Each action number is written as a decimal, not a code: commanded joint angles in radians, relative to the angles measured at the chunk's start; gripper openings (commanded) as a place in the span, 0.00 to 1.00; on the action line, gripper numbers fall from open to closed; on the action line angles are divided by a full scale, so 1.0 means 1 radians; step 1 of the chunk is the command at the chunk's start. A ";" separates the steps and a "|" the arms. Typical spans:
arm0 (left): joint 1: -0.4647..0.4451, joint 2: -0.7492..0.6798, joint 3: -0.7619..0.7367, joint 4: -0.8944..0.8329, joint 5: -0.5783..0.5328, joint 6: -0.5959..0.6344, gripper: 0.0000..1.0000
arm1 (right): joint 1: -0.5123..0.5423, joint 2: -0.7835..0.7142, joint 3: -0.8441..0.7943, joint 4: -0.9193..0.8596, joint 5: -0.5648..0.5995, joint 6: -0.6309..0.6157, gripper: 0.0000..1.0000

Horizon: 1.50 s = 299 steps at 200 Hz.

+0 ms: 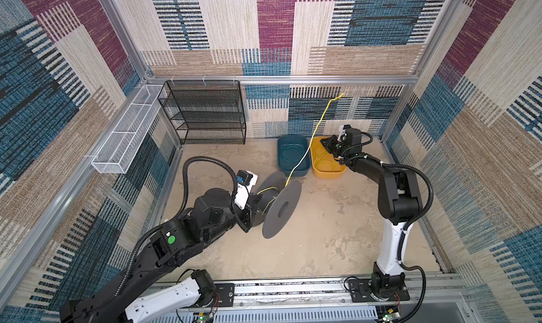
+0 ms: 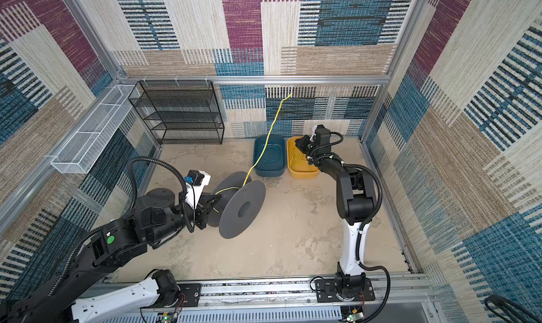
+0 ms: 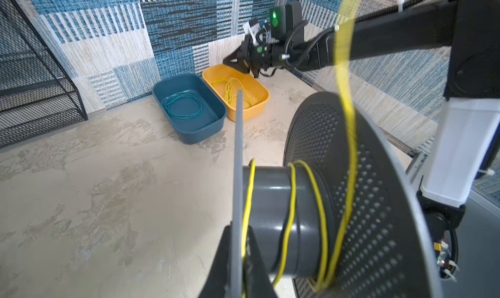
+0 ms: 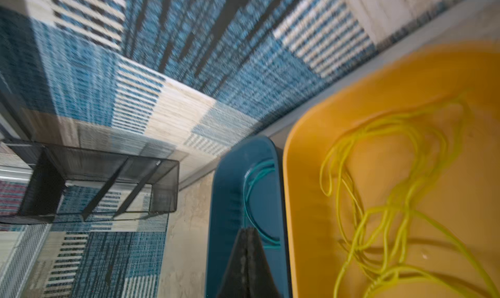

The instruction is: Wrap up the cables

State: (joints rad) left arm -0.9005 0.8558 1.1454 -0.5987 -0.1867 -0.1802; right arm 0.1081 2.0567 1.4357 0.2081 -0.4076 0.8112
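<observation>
A thin bright yellow cable [image 3: 290,202] is wound in a few loose turns round the hub of a dark grey plastic spool [image 3: 378,202] w/ two wide disc flanges, one of them perforated. In both top views the spool [image 1: 281,210] [image 2: 242,210] hangs in the air well above the middle of the mottled beige tabletop [image 1: 322,242], its axis roughly level. The cable's free length [image 1: 321,117] leaves the spool & rises into the air toward the back wall, crossing in front of the tubs. Its tip stands free.

The left gripper [image 3: 239,231] is clamped on the rim of the plain flange, w/ one black finger on each side of the thin disc edge. One cable turn runs just beside the inner finger.

More loose yellow cables [image 4: 392,202] lie tangled in a mustard-yellow oval plastic tub [image 4: 297,174] at the back right of the table. The right gripper [image 4: 246,233] hovers above that tub. Its jaws are pressed together w/ nothing btwn them, clear of the tangle.

Just beside the yellow tub, a dark blue plastic tub [image 1: 293,172] of the same shape holds a neat teal cable coil [image 3: 184,107].

Further left, a black wire-mesh shelf rack [image 1: 205,113] stands against the back wall. A long white mesh basket [image 1: 123,136] hangs on the left wall. The walls are covered in patchwork carpet of blue, beige & plum.
</observation>
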 commanded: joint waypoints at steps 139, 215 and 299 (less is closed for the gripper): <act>0.277 0.659 0.409 0.131 0.001 -0.019 0.00 | 0.186 -0.694 -0.664 0.034 0.056 -0.228 0.31; 0.319 0.807 0.455 0.224 -0.078 -0.049 0.00 | 0.686 -0.968 -0.929 -0.119 0.292 -0.277 0.45; 0.342 0.848 0.453 0.269 -0.077 -0.081 0.00 | 1.077 -0.626 -0.906 0.064 0.340 -0.326 0.54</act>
State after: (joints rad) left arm -0.5644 1.7008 1.5951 -0.4164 -0.2573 -0.2295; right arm 1.1584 1.3548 0.5140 0.1768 -0.0860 0.4992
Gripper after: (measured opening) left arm 0.082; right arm 0.543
